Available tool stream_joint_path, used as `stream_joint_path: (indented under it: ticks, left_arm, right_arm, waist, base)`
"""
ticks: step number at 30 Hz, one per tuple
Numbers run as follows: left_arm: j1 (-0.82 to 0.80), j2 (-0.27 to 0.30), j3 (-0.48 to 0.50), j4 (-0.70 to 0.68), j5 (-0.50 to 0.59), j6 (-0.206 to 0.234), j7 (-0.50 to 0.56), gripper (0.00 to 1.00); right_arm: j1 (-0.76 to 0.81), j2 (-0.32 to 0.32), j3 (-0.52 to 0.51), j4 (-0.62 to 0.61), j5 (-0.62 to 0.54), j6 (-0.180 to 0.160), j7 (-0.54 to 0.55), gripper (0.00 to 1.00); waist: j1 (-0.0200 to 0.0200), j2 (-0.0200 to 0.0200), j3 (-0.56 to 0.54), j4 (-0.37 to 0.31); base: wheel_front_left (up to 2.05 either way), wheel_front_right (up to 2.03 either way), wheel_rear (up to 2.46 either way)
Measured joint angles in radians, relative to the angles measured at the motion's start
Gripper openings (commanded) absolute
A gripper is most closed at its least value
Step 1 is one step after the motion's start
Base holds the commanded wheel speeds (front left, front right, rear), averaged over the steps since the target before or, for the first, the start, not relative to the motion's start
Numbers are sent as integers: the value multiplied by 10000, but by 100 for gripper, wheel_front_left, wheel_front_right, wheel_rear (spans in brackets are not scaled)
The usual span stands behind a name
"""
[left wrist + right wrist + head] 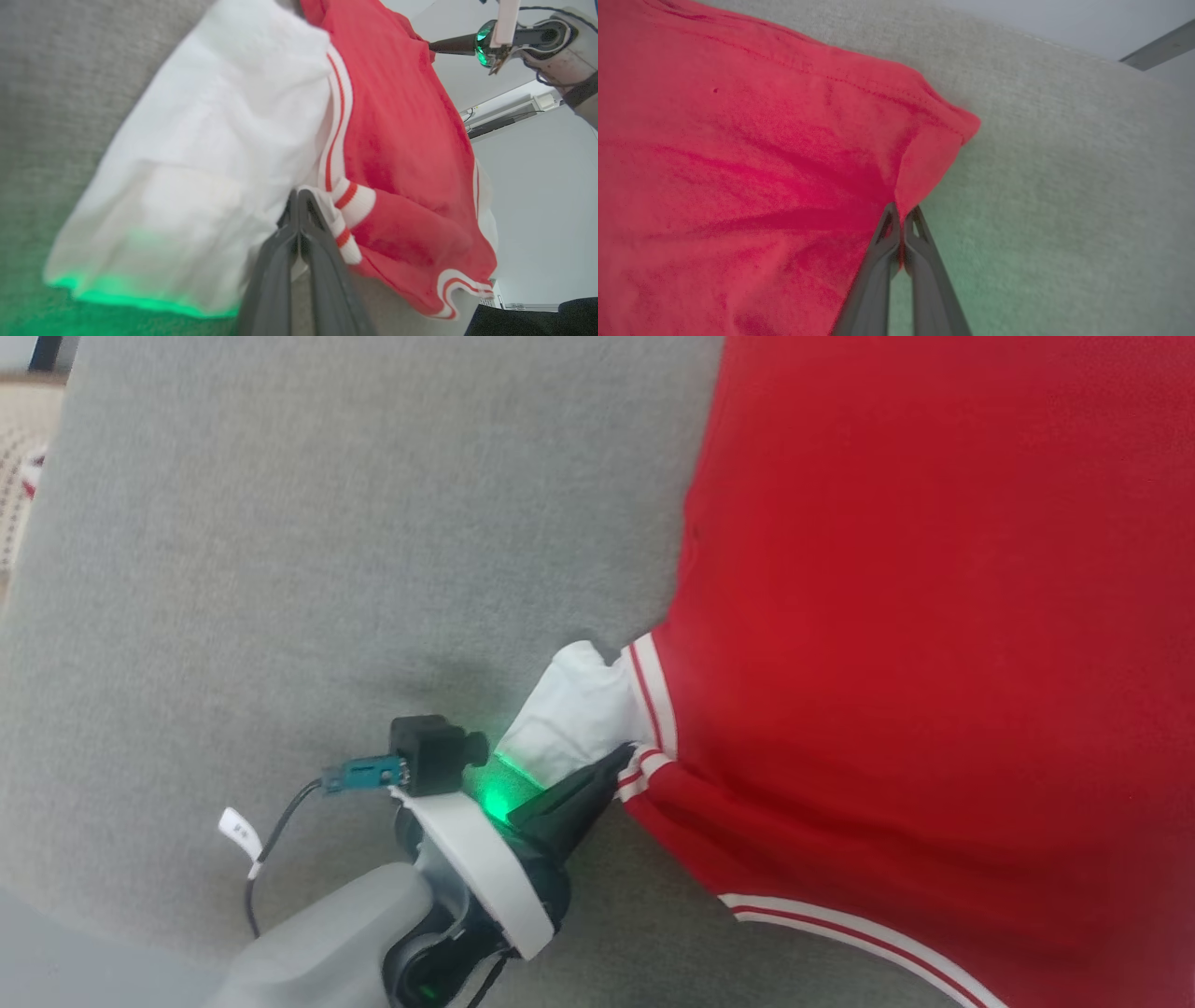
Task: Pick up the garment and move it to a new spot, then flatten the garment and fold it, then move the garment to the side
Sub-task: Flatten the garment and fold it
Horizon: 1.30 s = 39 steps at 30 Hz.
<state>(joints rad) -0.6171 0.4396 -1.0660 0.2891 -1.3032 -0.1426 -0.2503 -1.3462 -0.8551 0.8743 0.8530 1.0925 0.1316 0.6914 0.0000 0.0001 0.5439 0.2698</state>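
The garment point(915, 616) is a red jersey shirt with white sleeves and striped trim, spread over the right of the grey surface point(308, 541). My left gripper point(624, 753) is shut on its striped armhole trim beside the bunched white sleeve point(574, 709). In the left wrist view the left gripper point(297, 196) pinches that trim, with the white sleeve point(201, 163) to its left and the garment point(402, 140) to its right. The right gripper point(432, 45) holds the far red edge there. In the right wrist view my right gripper point(901, 210) is shut on the garment point(738, 163) near its hem corner.
Grey cloth-covered surface point(1064, 186) extends left of and beyond the garment. A cable with a white tag point(241, 835) hangs off my left wrist. A beige basket with holes shows at the far left edge.
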Motion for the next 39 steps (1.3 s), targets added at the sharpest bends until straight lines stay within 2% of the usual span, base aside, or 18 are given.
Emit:
stream_joint_path:
  ticks: [6, 14, 19, 25, 31, 32, 33, 34, 37, 39]
  left_arm:
    - [465, 249, 146, 215, -211, 50, -82, 0]
    - [1336, 918, 374, 299, -428, 92, -113, 0]
    - [1686, 1135, 600, 274, -433, 105, -113, 0]
    - [1911, 1227, 949, 207, -403, 165, -113, 0]
    - [2064, 1229, 1099, 217, -221, 238, -113, 0]
    - [2073, 1223, 1120, 213, -213, 238, -113, 0]
    - [2081, 1220, 1124, 217, -198, 238, -113, 0]
    - [2081, 1218, 1126, 219, -155, 238, -113, 0]
    - [2082, 1225, 1158, 215, -140, 238, -113, 0]
    - [2082, 1233, 1189, 169, -81, 238, -113, 0]
  right_arm:
    - [1435, -1053, 349, -2054, 838, 0, -142, 0]
    - [4709, -3062, 857, -5777, 2257, 0, -541, 0]
    - [6824, -3992, 1350, -7612, 2853, -2, -1116, 0]
    - [8583, -4374, 1948, -9116, 2961, -4, -1743, 0]
    - [9370, -4023, 2021, -9492, 2554, -4, -2403, 0]
    - [9382, -3948, 1873, -9415, 2401, -2, -2640, 17]
    - [9393, -3912, 1760, -9394, 2243, -2, -2861, 54]
    - [9435, -3921, 1601, -9396, 2155, -4, -3058, 100]
    - [9498, -4299, 1101, -9591, 2232, -2, -3419, 100]
    - [9498, -5175, 593, -10126, 2602, -4, -3486, 100]
  waist:
    - [0, -1, -842, -428]
    - [0, -1, -1975, -1171]
    - [0, -1, -2415, -1633]
    - [0, 0, -2679, -1976]
    - [0, -1, -2741, -2116]
    - [0, -1, -2746, -2140]
    - [0, -1, -2756, -2149]
    - [0, -1, -2766, -2146]
    - [0, -1, -2762, -2125]
    - [0, -1, -2739, -2075]
  base:
    - [0, 0, 0]
    - [0, 0, 0]
    - [0, 0, 0]
    - [0, 0, 0]
    - [0, 0, 0]
    - [0, 0, 0]
    - [0, 0, 0]
    - [0, 0, 0]
    - [0, 0, 0]
    - [0, 0, 0]
